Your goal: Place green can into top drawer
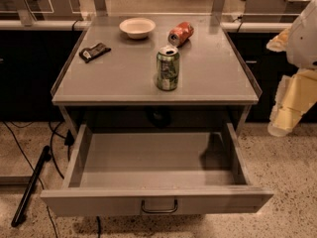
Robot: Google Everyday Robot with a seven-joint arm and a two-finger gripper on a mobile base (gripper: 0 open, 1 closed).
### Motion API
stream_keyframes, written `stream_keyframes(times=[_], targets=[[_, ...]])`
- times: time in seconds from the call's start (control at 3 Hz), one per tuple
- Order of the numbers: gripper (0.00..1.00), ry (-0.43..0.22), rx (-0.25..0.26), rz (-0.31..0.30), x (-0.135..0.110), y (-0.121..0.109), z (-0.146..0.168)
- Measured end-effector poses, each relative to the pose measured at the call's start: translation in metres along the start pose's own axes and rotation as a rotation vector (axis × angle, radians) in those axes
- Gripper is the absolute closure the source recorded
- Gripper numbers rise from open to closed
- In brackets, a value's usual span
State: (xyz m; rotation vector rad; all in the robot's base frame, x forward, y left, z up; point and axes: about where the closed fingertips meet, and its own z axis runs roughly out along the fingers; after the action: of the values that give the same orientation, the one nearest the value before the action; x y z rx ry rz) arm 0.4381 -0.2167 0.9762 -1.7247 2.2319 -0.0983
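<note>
The robot's arm (306,31), seen at the right edge of the view, is a smooth, rounded white plastic shell with a small pale-yellow piece jutting from its left side. Under it comes the claw (290,105), a run of blocky cream-yellow segments with a paler ribbed strip along the left, ending in a rounded, whitish tip. It sits out past the right edge of the flat grey tabletop (124,68), above its surface.

Grey table (124,78) carries green can (168,68), red can (181,33), bowl (137,27), dark packet (94,52); pincer (286,118) hangs beside it.
</note>
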Motion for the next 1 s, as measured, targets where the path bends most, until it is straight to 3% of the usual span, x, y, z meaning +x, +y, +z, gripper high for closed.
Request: stream_keyframes(times=[0.33, 1.0], targets=[[0.0, 0.0, 0.0, 0.0, 0.0, 0.0, 0.0], [0.0, -0.12, 0.048, 0.07, -0.025, -0.023, 0.009]])
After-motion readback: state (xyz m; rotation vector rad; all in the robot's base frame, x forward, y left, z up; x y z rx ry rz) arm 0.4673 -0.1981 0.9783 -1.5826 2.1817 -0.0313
